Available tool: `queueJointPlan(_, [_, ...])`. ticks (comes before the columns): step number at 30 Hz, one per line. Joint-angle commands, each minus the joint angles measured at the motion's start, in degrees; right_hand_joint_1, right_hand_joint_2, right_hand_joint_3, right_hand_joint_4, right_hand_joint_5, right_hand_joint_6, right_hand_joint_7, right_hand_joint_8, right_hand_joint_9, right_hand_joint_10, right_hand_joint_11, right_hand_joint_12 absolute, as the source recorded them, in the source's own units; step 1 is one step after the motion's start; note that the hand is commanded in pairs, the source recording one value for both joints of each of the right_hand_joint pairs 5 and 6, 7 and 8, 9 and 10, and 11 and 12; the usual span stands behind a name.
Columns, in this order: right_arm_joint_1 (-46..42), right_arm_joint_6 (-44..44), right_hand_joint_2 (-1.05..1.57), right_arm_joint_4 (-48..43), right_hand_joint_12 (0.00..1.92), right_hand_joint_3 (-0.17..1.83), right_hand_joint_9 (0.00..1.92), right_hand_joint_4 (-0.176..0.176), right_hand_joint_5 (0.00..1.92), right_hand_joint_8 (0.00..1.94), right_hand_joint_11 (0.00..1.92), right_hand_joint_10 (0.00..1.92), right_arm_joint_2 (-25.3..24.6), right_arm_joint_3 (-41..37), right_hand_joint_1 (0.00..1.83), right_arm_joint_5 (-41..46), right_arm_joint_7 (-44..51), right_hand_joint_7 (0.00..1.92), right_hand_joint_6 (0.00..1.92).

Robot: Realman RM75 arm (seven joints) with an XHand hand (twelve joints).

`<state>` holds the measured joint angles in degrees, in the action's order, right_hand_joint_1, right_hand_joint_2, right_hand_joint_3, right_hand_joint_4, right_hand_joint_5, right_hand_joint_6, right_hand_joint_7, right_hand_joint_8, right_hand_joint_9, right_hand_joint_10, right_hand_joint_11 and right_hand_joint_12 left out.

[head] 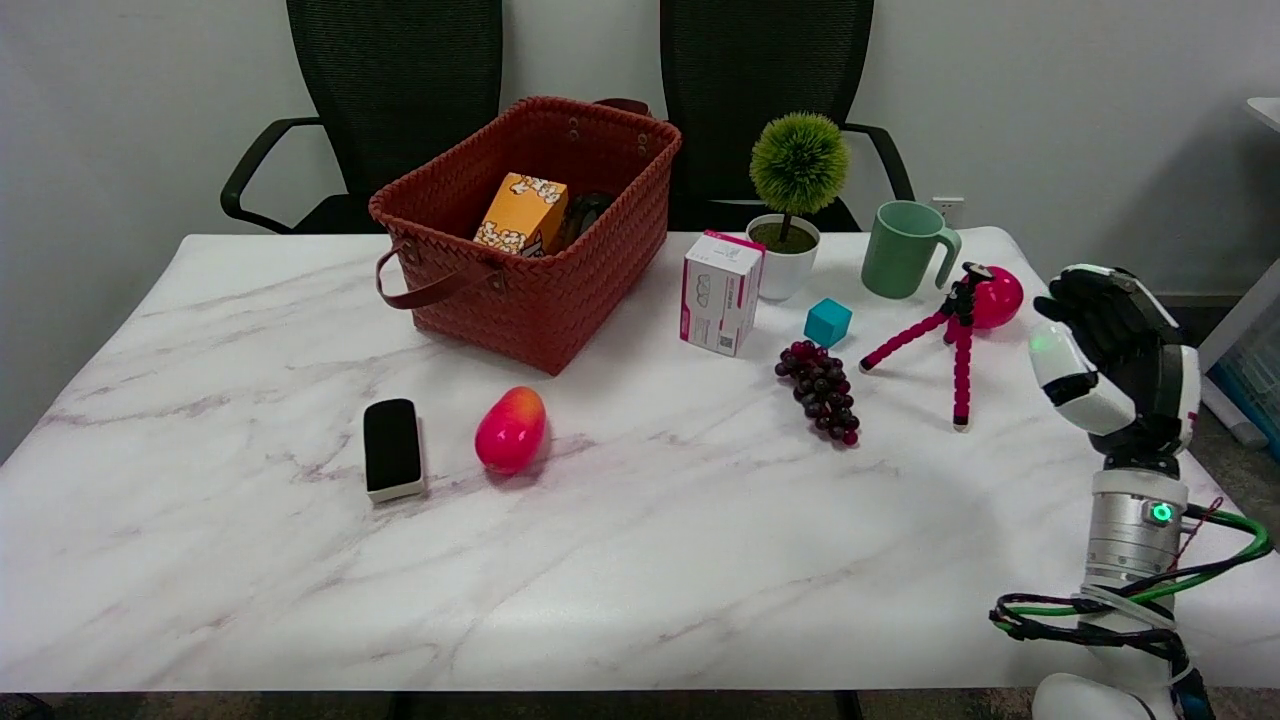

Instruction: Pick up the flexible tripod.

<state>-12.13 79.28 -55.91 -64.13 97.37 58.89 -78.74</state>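
A white marble-patterned table (250, 560) fills the view, with two black office chairs (395, 110) pushed up behind its far edge. We see a woven red basket (590, 270) at the back left of centre, an orange popcorn box (522, 213) lying inside it against a dark object we cannot identify. At the right edge the robot's right hand (1115, 350) is raised upright above the table, its fingers loosely apart and holding nothing, a green light showing on the wrist below it. To the left of that hand, apart from it and not touched, the flexible tripod (950, 335) stands on its pink beaded legs with its black head up, near the table's far right corner. A pink ball (998, 297) sits just behind the tripod, and a green mug (905, 250) stands just beyond that. We also note a small potted plant (797, 200), a white-and-pink carton (720, 292) beside it, a bunch of dark grapes (822, 390), a red mango (510, 430), a black eraser block (392, 448) and a teal cube (828, 322).
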Motion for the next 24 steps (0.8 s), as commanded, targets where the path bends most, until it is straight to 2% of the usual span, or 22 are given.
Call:
queueJointPlan(1, [3.99, -3.63, 0.24, 7.67, 0.69, 0.97, 0.63, 0.000, 0.74, 0.66, 0.69, 0.63, 1.74, -2.20, 1.11, 2.22, 0.71, 0.66, 0.74])
queueJointPlan(9, [8.46, -9.51, 0.03, 13.48, 0.62, 0.96, 0.59, 0.000, 0.68, 0.63, 0.62, 0.59, 3.35, -3.71, 1.10, 2.38, 0.15, 0.63, 0.68])
queueJointPlan(15, [12.31, -14.67, -0.08, 15.49, 0.60, 0.92, 0.58, 0.000, 0.61, 0.61, 0.60, 0.58, 4.38, -1.98, 1.09, 2.06, 0.07, 0.61, 0.61])
queueJointPlan(24, [18.66, -19.37, -0.26, 18.15, 0.54, 0.89, 0.57, 0.000, 0.34, 0.60, 0.54, 0.57, 5.57, 3.35, 1.08, 1.98, 0.07, 0.60, 0.34])
